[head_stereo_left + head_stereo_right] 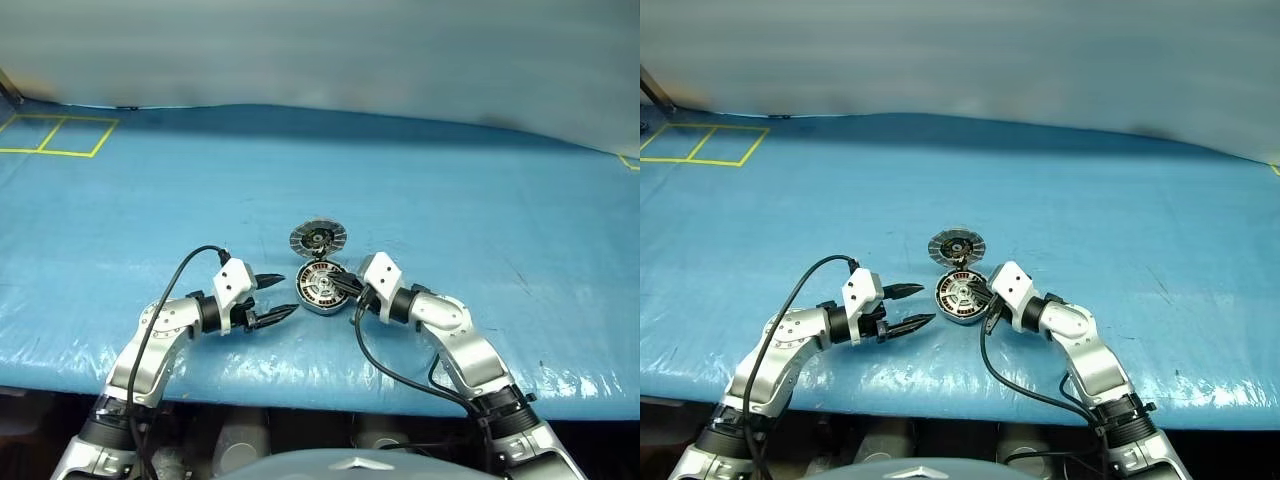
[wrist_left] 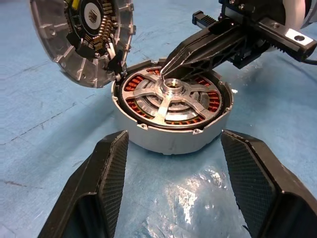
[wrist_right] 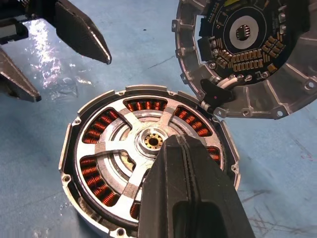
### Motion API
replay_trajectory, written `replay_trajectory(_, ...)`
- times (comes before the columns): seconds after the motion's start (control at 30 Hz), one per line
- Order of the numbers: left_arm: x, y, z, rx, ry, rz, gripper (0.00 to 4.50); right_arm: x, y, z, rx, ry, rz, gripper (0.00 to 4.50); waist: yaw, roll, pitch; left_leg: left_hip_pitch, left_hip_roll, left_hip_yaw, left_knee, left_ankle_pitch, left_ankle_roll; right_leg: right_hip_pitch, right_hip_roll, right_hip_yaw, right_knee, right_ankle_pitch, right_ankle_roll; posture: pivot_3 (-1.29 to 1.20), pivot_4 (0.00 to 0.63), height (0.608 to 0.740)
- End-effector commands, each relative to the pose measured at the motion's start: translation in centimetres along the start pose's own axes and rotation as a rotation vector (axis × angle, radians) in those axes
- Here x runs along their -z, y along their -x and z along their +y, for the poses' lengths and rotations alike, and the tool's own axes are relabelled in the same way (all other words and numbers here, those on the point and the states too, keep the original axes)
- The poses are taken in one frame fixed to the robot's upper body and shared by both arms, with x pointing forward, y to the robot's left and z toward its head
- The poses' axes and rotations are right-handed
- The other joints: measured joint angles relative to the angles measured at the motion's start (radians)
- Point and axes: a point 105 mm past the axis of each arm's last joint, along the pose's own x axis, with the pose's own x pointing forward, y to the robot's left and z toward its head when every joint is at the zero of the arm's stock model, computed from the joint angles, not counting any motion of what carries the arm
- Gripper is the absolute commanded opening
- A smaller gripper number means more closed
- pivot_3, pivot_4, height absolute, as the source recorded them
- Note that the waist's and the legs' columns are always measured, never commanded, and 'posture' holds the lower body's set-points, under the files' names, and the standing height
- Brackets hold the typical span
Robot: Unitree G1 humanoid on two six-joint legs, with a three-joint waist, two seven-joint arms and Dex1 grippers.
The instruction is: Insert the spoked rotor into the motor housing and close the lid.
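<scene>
Spoked rotor [image 3: 130, 148] already sits inside the motor housing [image 2: 173, 139] on the blue table [image 1: 450, 200], with the closed right gripper [image 2: 171, 67] at its hub. Left gripper [image 1: 278, 298] waits open and empty just beside. I judge the next step is swinging the upright lid [image 2: 81, 39] down, after the right gripper retreats.

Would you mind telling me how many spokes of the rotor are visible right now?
5 on the spoked rotor inside the motor housing, fanning from its hub. In the right wrist view the right gripper covers part of the rotor, so another may be hidden there.
</scene>
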Motion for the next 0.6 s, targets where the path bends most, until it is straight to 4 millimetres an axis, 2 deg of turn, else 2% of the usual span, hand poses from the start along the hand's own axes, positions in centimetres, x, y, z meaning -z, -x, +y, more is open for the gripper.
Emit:
replay_trajectory(0.03,-1.6,0.2,0.3,-0.027,-0.042,-0.063,3.12,1.4,0.0,1.1,-0.015,-0.038,0.051,0.00,0.000,-0.001,0.000,0.003,0.000,0.000,-0.001,0.000,0.000,0.001,0.000,0.000,-0.001,0.000,0.000,0.00,0.150,0.740)
replay_trajectory(0.1,-1.4,0.2,0.3,-0.035,-0.039,-0.062,3.12,0.4,0.0,0.7,0.011,-0.079,-0.009,0.00,-0.001,-0.001,0.000,0.007,0.000,0.000,-0.001,-0.001,-0.002,0.002,-0.001,0.000,-0.003,-0.001,-0.001,0.00,0.150,0.740)
replay_trajectory(0.3,-1.0,0.2,0.5,-0.070,-0.043,-0.072,3.12,-2.7,1.0,-1.9,0.114,-0.169,-0.181,0.00,-0.001,0.000,0.000,0.004,0.000,0.001,-0.004,-0.001,-0.001,0.003,-0.001,0.001,-0.003,-0.001,-0.001,0.00,0.150,0.740)
replay_trajectory(0.4,-0.9,0.2,0.5,-0.081,-0.039,-0.082,3.12,-3.0,1.6,-3.0,0.155,-0.168,-0.193,0.00,0.000,0.000,0.000,0.003,0.000,0.001,-0.004,-0.001,-0.001,0.002,-0.001,0.001,-0.003,-0.001,-0.001,0.00,0.150,0.740)
replay_trajectory(0.6,-0.8,0.6,0.8,-0.124,-0.030,-0.098,3.12,-2.1,2.3,-6.1,0.283,-0.138,-0.115,0.00,-0.001,0.000,0.001,0.003,0.000,0.001,-0.004,-0.001,-0.002,0.002,-0.001,0.001,-0.003,-0.001,-0.001,0.00,0.150,0.740)
